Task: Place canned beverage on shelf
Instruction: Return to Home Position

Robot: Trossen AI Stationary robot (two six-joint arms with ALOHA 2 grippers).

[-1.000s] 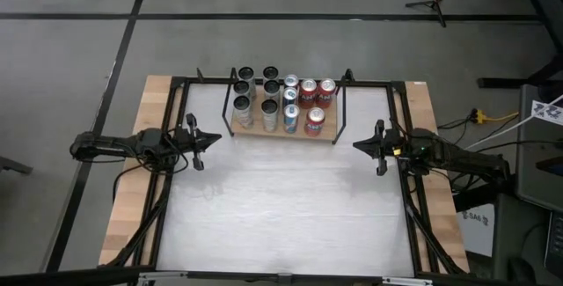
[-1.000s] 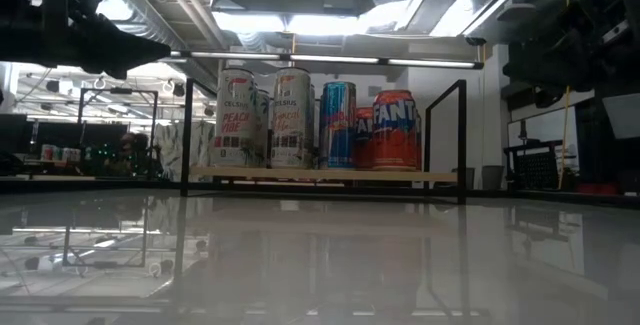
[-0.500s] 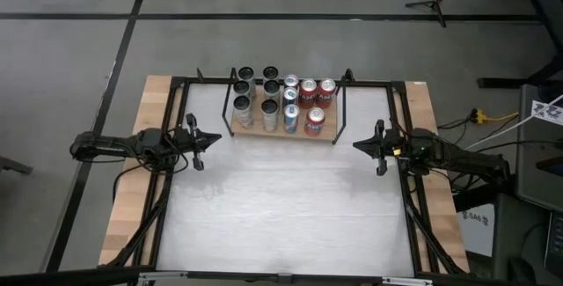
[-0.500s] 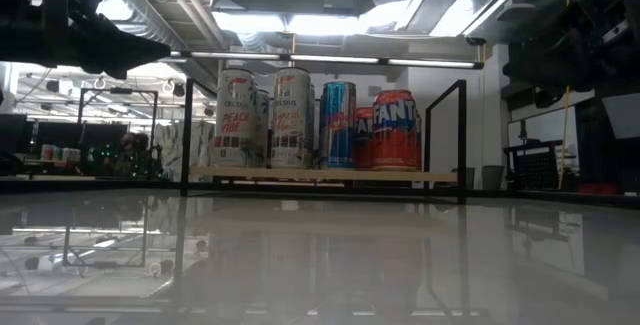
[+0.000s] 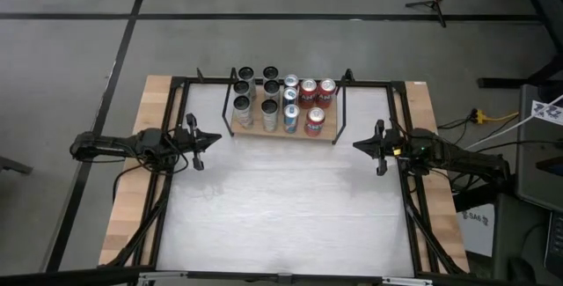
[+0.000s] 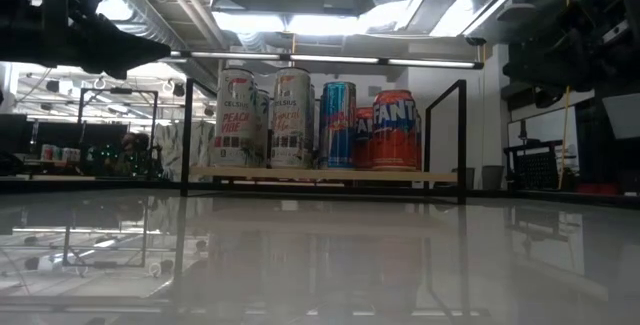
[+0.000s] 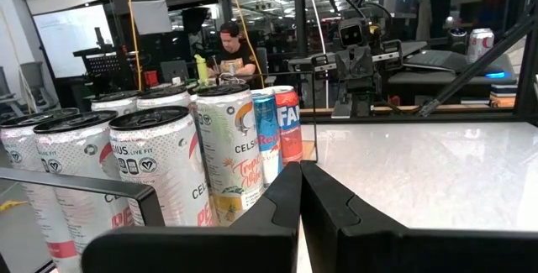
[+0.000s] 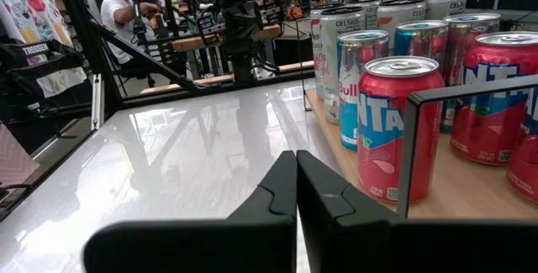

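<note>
Light-wood shelf with black rod uprights (image 5: pixel 264 133): aluminium drink cans (image 5: pixel 290 101) stocked. Left gripper (image 5: pixel 215 138) and right gripper (image 5: pixel 357 145) flank the shelf, fingers pressed together, empty. Both arms still, clear of uprights.

The left arm (image 5: pixel 114 145) and right arm (image 5: pixel 457 157) are slim, dark, jointed tubes, with thin black cables (image 5: pixel 132 173) looping behind each claw. The left claw (image 5: pixel 216 138) and right claw (image 5: pixel 356 145) taper from a wide crossbar to a point. Their fingers (image 7: pixel 282 206) are matte black, flat-faced wedges.
</note>
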